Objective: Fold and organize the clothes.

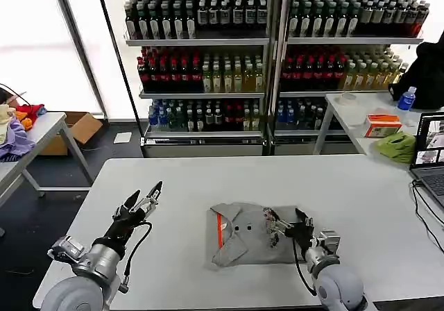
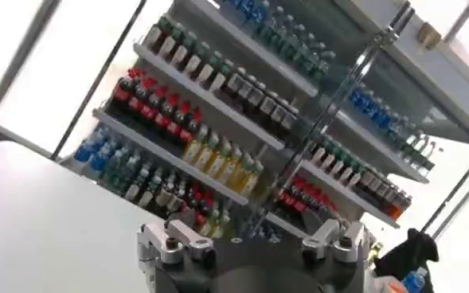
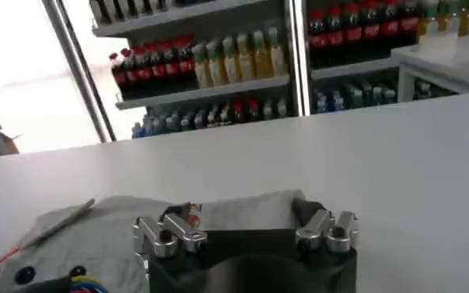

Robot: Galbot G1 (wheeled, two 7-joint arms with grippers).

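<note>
We see a folded grey shirt point(image 1: 246, 233) on the white table point(image 1: 347, 200) (orange collar trim showing), behind it shelves point(image 1: 201, 41) stocked with bottles. The right gripper point(image 1: 277, 229) rests over the shirt's edge, jaws spread; the left gripper point(image 1: 146, 198) hovers apart, jaws wide.

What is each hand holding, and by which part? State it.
Nothing. The left hand is open above bare table; the right hand hovers open over the folded grey shirt.

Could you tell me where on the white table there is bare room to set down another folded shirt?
The table is bare along its far edge and on the wide stretch right of the folded grey shirt, up to the cables at the right edge. Left of the shirt is bare too, though the left gripper hovers there. The middle is crowded: the right gripper is over the shirt.
</note>
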